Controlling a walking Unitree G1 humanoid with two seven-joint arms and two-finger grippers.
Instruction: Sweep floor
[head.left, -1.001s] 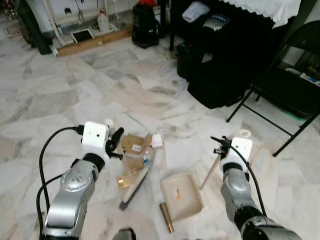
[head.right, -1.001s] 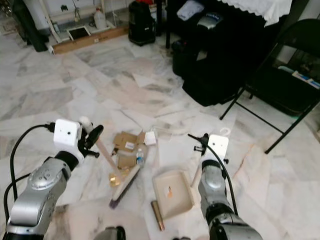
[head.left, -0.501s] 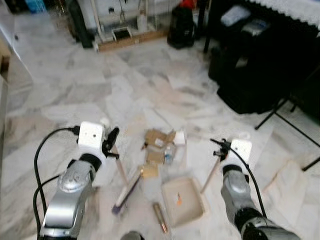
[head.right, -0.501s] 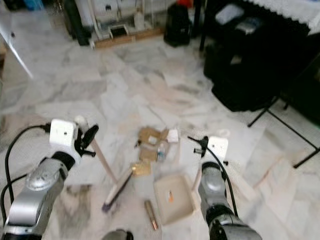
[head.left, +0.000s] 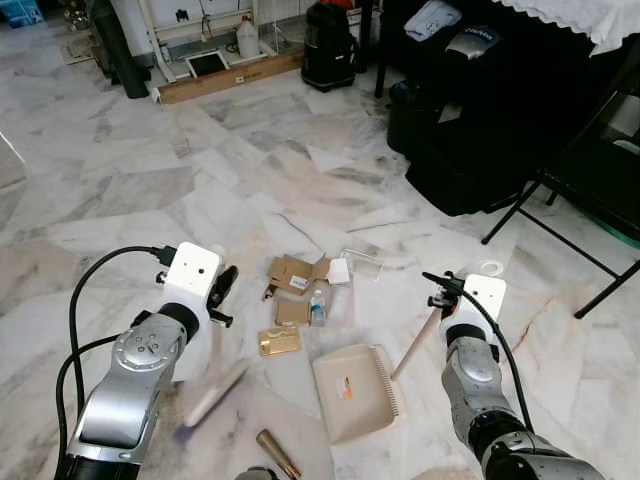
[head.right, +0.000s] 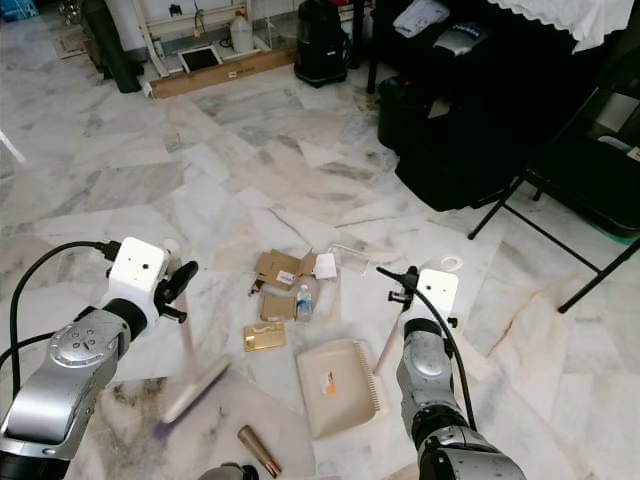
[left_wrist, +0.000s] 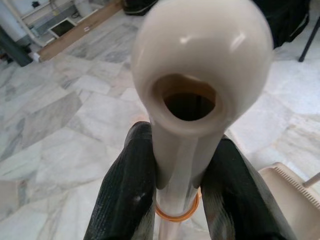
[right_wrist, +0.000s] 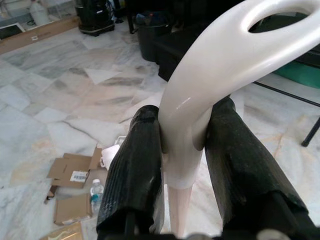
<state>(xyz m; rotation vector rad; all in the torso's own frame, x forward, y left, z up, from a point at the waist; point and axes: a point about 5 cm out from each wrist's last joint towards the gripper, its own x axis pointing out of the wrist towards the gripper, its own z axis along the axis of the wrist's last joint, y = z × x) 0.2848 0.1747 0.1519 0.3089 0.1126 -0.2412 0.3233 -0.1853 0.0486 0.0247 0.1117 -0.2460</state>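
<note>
Two grippers are working: left gripper (left_wrist: 180, 200), pinching the broom (head.left: 215, 378), having drawn it back from litter (head.left: 296, 290); right gripper (right_wrist: 182, 175) clamping the dustpan (head.left: 358, 392) handle.

You find no readable text: white label on cardboard piece (right_wrist: 75, 175) shows barcode-like marks only, small bottle (head.left: 318, 306) label too small to read.

White-and-grey marble floor (head.left: 150, 180), littered with flattened cardboard pieces (head.left: 290, 272), small water bottle (head.left: 318, 306), gold packet (head.left: 279, 342), brown tube (head.left: 278, 454); cream dustpan (head.left: 356, 392) resting flat alongside.
</note>
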